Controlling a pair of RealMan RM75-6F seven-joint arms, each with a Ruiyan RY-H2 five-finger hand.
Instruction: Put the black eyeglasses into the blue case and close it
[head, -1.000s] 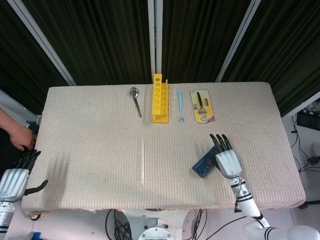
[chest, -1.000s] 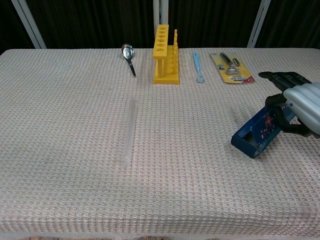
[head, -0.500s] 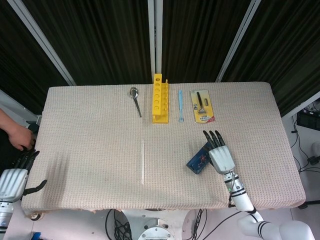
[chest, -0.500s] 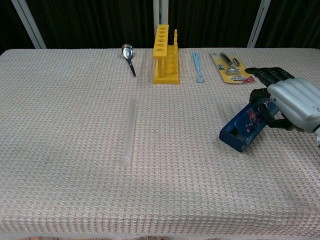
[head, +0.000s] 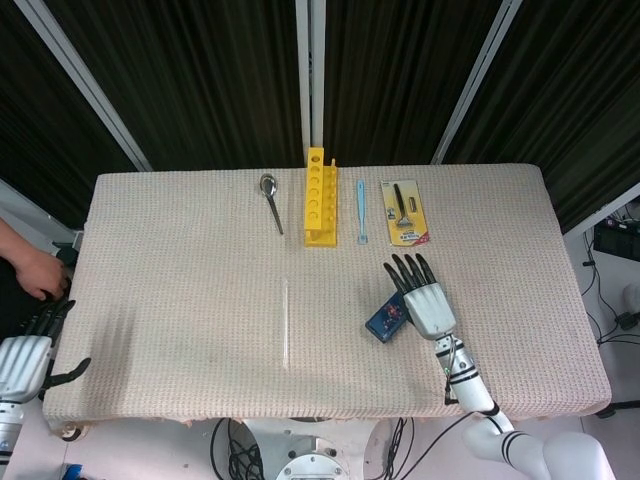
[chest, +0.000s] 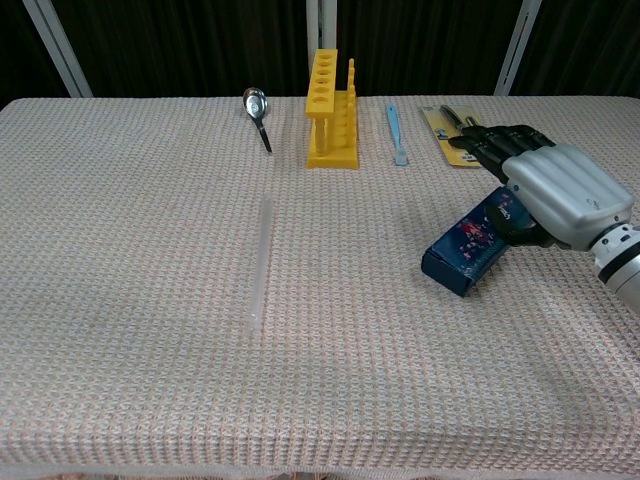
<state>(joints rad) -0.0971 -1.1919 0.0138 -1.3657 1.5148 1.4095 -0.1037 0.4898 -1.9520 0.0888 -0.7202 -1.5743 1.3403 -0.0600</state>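
The blue case (head: 384, 319) (chest: 464, 244), a dark blue box with a printed side, lies tilted on the woven cloth right of centre. My right hand (head: 424, 298) (chest: 551, 189) is open at its right end, fingers stretched past its far side and thumb over its printed top. No black eyeglasses show in either view. The case is shut. My left hand (head: 25, 357) hangs off the table's near left corner, holding nothing, fingers apart.
Along the far edge stand a yellow rack (head: 318, 197) (chest: 331, 110), a spoon (head: 270, 200) (chest: 256, 115), a light blue stick tool (head: 362, 212) (chest: 396, 133) and a carded razor pack (head: 405, 211) (chest: 462, 128). A clear tube (head: 285, 322) (chest: 260, 262) lies mid-table. A person's hand (head: 35, 270) rests at the left edge.
My right hand has carried the blue case leftward and slightly farther onto the table. The left hand has barely moved.
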